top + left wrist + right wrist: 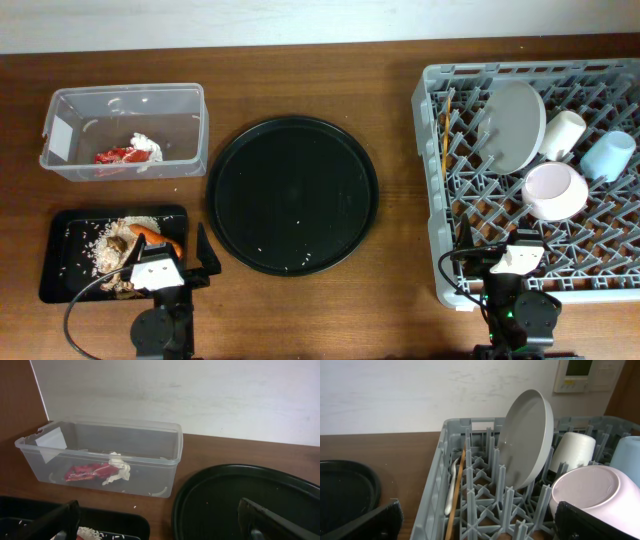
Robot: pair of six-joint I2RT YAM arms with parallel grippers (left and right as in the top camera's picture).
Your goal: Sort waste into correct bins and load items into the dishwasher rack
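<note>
Both my arms sit low at the bottom edge of the frame. My left gripper (168,252), fingers spread wide, hangs over the right end of the black tray (58,262), which holds rice scraps (108,242) and a carrot (155,236). My right gripper (515,258), equally spread, hovers over the lower edge of the rack (428,180). The plate (515,125), pink bowl (555,190), white cup (563,135) and blue cup (608,155) rest inside the rack. At upper left, the red wrapper (118,155) and napkin (148,146) lie in the clear tub (125,90).

A: We lose the rack's (428,180) right side past the overhead edge, and the blue cup (627,457) is cut by the right edge of the right wrist view.

B: There the pink bowl (585,490) and the chopsticks (462,467) run off the bottom too. From overhead the left arm (160,272) covers the black tray's (58,282) near right corner, and the white utensil (449,500) is too small for us to find.
</note>
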